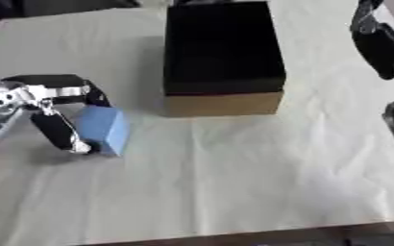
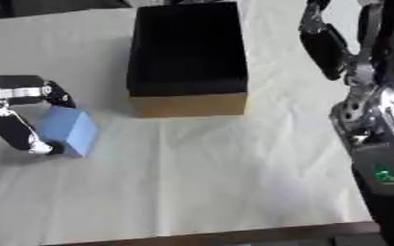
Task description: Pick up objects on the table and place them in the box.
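Observation:
A light blue block (image 1: 105,129) is held just above the white table cloth at the left. My left hand (image 1: 53,110) is around it, with fingers (image 1: 66,82) curled over its far side and the thumb (image 1: 59,132) against its near side. The box (image 1: 223,53) is cardboard with a dark inside and stands open at the far middle of the table, right of the block. My right hand (image 2: 328,48) hangs raised at the far right, beside the box; whether its fingers are curled is unclear.
The white cloth (image 1: 251,173) covers the table, whose front edge (image 1: 234,235) runs along the bottom. My right forearm (image 2: 381,158) fills the right side of the right eye view.

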Tool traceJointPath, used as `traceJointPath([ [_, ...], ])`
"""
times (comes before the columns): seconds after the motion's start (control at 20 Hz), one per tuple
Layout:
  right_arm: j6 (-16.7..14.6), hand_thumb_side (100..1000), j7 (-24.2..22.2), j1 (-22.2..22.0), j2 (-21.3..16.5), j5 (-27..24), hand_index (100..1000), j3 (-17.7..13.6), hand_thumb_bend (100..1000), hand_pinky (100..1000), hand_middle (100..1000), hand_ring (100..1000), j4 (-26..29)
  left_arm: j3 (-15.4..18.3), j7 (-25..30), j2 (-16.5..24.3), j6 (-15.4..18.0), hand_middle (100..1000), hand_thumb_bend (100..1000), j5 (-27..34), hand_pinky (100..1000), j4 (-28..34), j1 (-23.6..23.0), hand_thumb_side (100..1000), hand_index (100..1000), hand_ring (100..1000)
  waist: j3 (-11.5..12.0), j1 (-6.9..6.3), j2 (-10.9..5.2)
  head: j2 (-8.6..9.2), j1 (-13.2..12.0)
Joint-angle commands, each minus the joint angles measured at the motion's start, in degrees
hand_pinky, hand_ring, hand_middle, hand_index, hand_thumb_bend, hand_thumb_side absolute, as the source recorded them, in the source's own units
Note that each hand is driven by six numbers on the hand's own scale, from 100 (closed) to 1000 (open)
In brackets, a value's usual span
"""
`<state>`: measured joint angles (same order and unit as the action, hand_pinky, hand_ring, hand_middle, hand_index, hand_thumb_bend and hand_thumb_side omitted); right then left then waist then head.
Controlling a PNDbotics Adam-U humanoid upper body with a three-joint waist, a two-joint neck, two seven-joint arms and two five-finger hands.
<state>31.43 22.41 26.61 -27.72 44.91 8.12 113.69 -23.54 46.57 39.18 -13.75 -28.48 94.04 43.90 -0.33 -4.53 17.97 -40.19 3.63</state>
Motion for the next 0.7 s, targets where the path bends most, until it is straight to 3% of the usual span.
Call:
traceJointPath([
  [0.05,-0.1,341,0.2,0.3,-0.6,0.3,849,-0.5,100,812,638,752,0.9,2.4,-1.7,2.6,-0.4,538,100,-0.7,890,2.7,1.5,100,677,707,0.2,0.06,-1.51,0.36,0.0],
  [0.35,-0.5,339,0.1,0.7,-0.5,0.4,848,-0.5,100,812,638,752,0.9,6.8,-5.5,2.1,-1.5,529,100,2.2,898,6.2,5.5,102,674,702,-0.1,-0.11,-1.84,0.8,-0.5],
  [0.6,-1.0,339,0.2,1.3,-0.2,0.2,848,-0.4,100,811,637,751,0.9,8.5,-8.5,1.1,-2.4,524,100,4.7,894,5.7,9.5,134,672,698,-1.2,-0.2,-1.66,1.95,-1.4],
  [0.65,-1.1,340,0.2,1.4,-0.1,0.1,849,-0.4,100,811,636,751,0.9,8.7,-9.1,0.8,-2.5,523,100,4.7,891,5.5,10.2,244,671,697,-1.4,-0.21,-1.54,2.21,-1.6],
  [0.7,-1.1,321,0.3,1.5,-0.1,-0.1,849,-0.4,100,811,636,751,0.9,8.8,-9.7,0.5,-2.5,523,100,4.6,891,5.2,10.8,140,671,697,-1.6,-0.23,-1.42,2.44,-1.6],
])
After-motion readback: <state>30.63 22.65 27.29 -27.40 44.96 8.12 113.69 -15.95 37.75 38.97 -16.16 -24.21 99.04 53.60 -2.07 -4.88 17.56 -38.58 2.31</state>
